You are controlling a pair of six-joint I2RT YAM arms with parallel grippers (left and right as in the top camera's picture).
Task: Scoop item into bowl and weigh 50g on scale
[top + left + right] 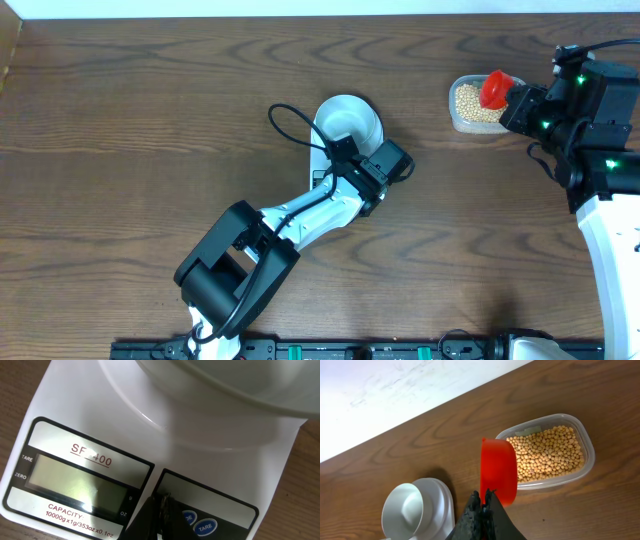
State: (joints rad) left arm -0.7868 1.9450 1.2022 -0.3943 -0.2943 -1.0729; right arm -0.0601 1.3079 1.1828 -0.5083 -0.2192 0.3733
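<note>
Gripper on the left arm (162,498), closed on nothing, points down at the front panel of the scale (75,410). Its black tips sit at the left edge of the button strip, though contact cannot be judged. Just right of the tips are two round blue buttons (205,526), and just left is the grey display (75,477), which looks blank. Beyond the tips, on the scale's platform, stands the pale bowl (240,390), and no beans show in the part of it that is visible. From overhead, the right gripper (484,496) is well apart from the left one, off to its right. It is closed on the handle end of a red scoop (497,467), which is turned on edge. Directly ahead of its fingers and well below the scoop is a clear plastic tub (555,481). It holds the item, many small tan-yellow beans (547,452) in a layer. Off to this gripper's left, across bare brown tabletop (445,445), the bowl and scale appear again.
</note>
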